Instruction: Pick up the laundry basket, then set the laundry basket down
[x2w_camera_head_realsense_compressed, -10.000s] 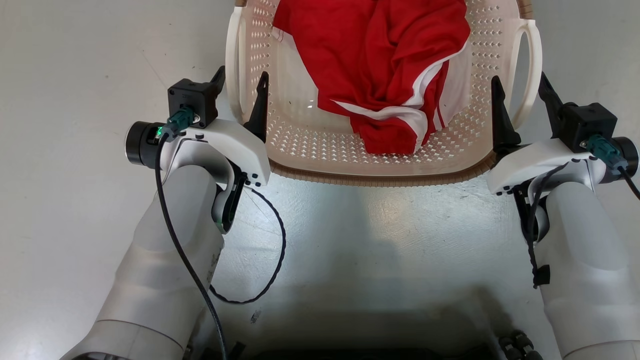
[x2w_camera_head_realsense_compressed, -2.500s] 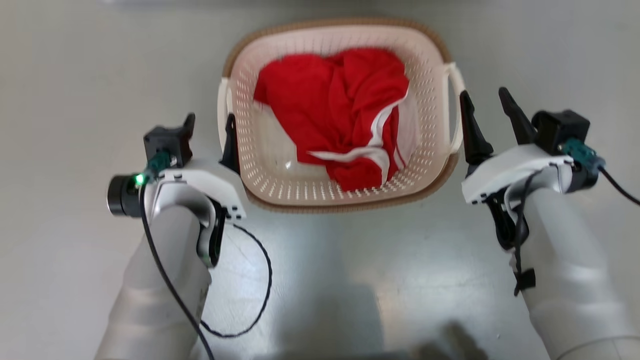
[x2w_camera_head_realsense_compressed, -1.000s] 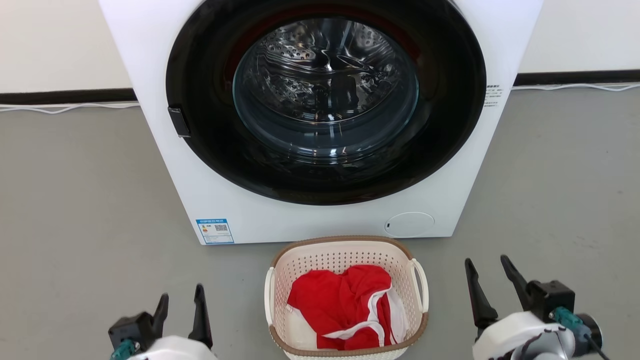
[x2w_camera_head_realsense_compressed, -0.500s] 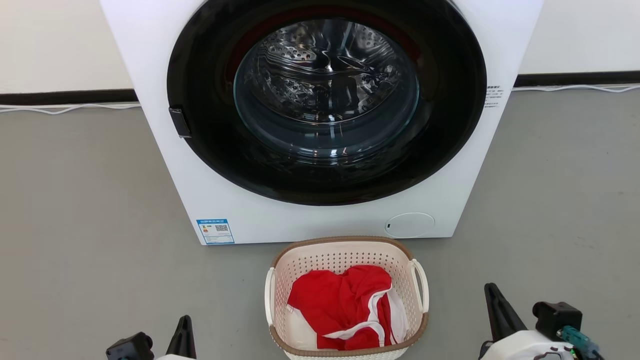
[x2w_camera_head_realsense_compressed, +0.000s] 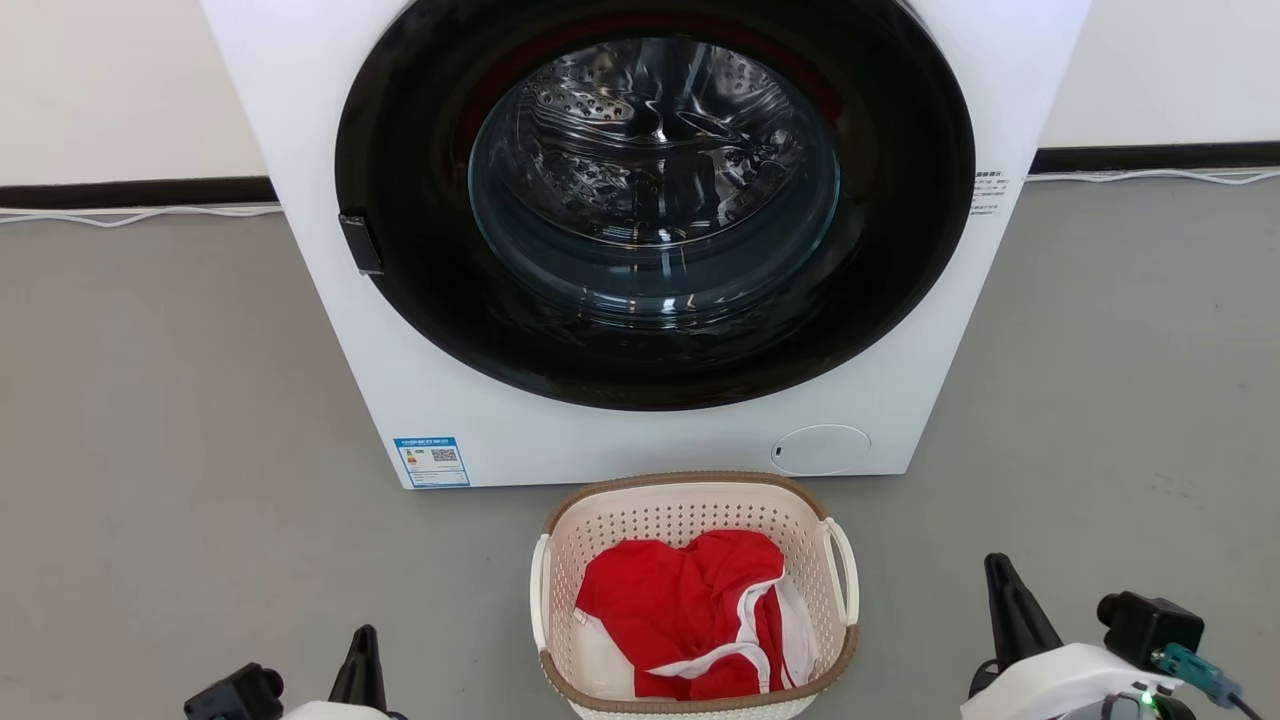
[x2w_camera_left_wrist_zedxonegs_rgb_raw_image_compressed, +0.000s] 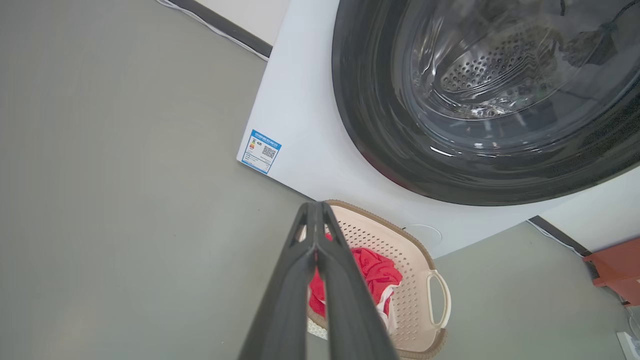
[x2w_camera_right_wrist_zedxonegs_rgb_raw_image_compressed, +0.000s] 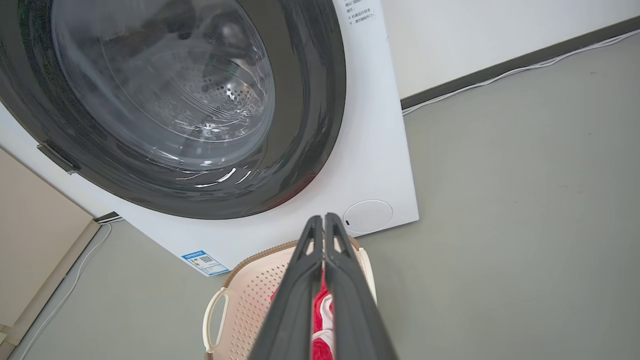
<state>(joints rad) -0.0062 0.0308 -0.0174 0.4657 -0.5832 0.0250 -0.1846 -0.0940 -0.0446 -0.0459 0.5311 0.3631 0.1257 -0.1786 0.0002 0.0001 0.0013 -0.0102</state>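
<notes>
The laundry basket (x2w_camera_head_realsense_compressed: 690, 520) is sitting on the floor (x2w_camera_head_realsense_compressed: 150, 450) midway between both jaws, each pinching shut on nothing.

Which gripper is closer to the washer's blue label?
Left. The left gripper is in front of the blue label, slightly leftward; the right gripper is far across, beyond the laundry basket.

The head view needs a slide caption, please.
Laundry basket with red garment on floor before washer; left fingers and right fingers shut alongside.
</notes>
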